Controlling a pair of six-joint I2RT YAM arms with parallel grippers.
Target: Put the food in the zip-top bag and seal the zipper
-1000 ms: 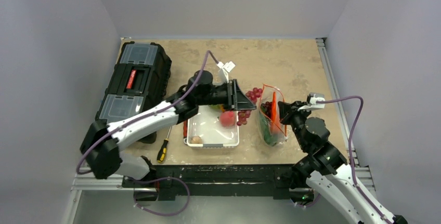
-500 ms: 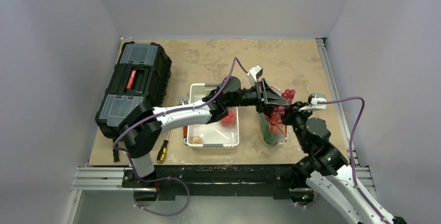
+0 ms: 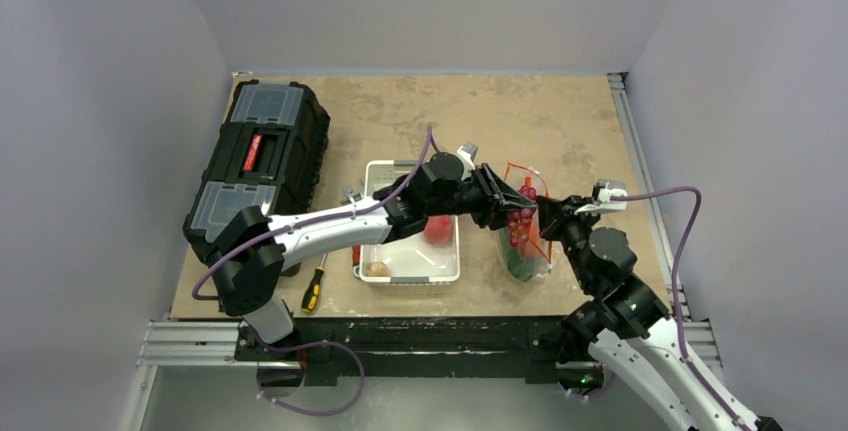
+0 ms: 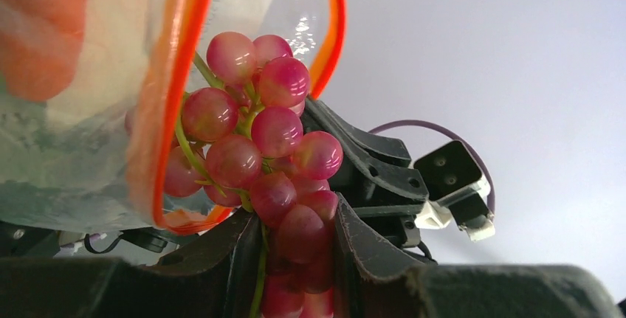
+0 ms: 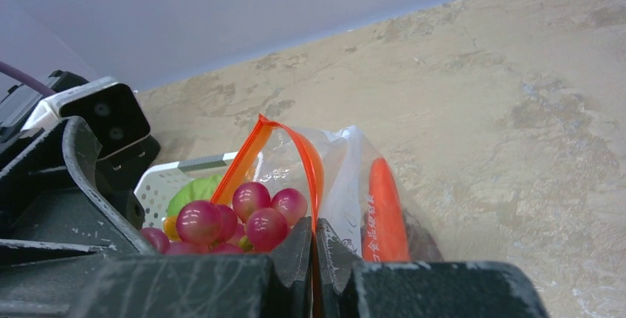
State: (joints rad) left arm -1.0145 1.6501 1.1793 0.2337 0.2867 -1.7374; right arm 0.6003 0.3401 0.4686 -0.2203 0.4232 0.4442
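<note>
The zip-top bag [image 3: 522,254] stands upright right of the tray, its red-orange zipper [image 5: 311,161] gaping open. My right gripper [image 5: 314,233] is shut on the bag's near rim and holds it up. My left gripper [image 4: 291,222] is shut on a bunch of purple-red grapes [image 4: 273,133]. It holds them at the bag's mouth, with the top grapes just inside the zipper [image 4: 166,111]. From above, the left gripper [image 3: 508,213] meets the right gripper [image 3: 548,215] over the bag. An orange carrot [image 5: 384,207] and some greens lie inside the bag.
The white tray [image 3: 390,251] holds a pink peach [image 3: 437,229] and a small brownish piece [image 3: 377,269]. A green leafy piece [image 5: 193,192] shows by the tray [image 5: 173,174]. A black toolbox [image 3: 260,166] sits at the left, a yellow-handled screwdriver [image 3: 313,291] near the front edge.
My left arm has shifted a little right, carrying the grapes to the bag's mouth. The right gripper has kept its hold on the rim.
</note>
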